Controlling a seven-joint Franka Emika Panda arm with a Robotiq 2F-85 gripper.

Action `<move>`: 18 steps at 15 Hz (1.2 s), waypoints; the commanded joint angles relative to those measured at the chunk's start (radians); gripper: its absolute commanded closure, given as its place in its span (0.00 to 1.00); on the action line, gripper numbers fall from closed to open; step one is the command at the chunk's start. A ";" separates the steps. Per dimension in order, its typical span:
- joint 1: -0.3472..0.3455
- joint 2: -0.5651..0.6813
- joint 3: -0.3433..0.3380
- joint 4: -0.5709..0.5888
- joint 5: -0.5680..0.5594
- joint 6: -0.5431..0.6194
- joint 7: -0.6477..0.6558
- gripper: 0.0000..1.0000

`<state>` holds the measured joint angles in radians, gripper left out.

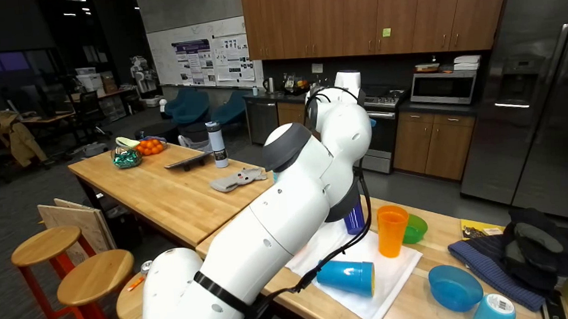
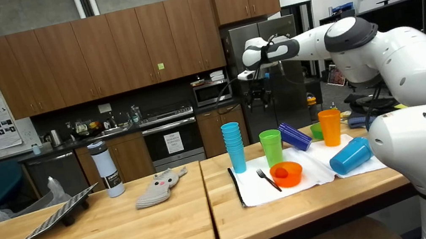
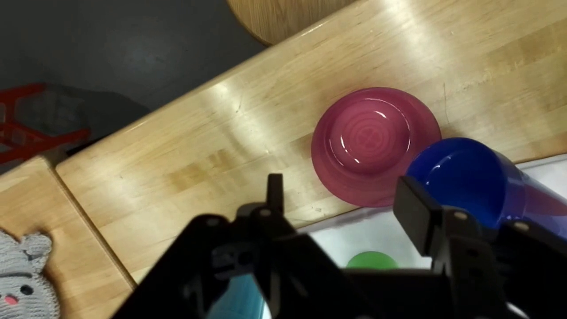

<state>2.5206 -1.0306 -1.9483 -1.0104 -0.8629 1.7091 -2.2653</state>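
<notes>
The end effector (image 3: 339, 195) stands with its jaws apart above the wooden tabletop (image 3: 199, 146). On this tabletop is the round magenta plastic bowl (image 3: 370, 137); in the wrist view, a tilted dark-blue plastic cup (image 3: 469, 175) overlaps its edge.

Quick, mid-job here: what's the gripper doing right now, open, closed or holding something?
Gripper: open, jaws apart, holding nothing; the pink bowl below it is not gripped.
</notes>
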 commanded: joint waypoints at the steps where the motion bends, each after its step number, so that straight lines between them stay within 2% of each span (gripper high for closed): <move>1: -0.007 -0.018 0.032 0.009 -0.031 -0.016 0.007 0.33; 2: -0.007 -0.018 0.032 0.012 -0.030 -0.017 0.007 0.33; 3: -0.007 -0.020 0.033 0.014 -0.031 -0.017 -0.003 0.08; 6: -0.007 -0.030 0.047 0.015 -0.036 -0.019 0.007 0.00; 18: 0.005 -0.054 0.090 0.052 -0.027 -0.166 0.033 0.00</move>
<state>2.5161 -1.0699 -1.8877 -0.9924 -0.8795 1.5915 -2.2439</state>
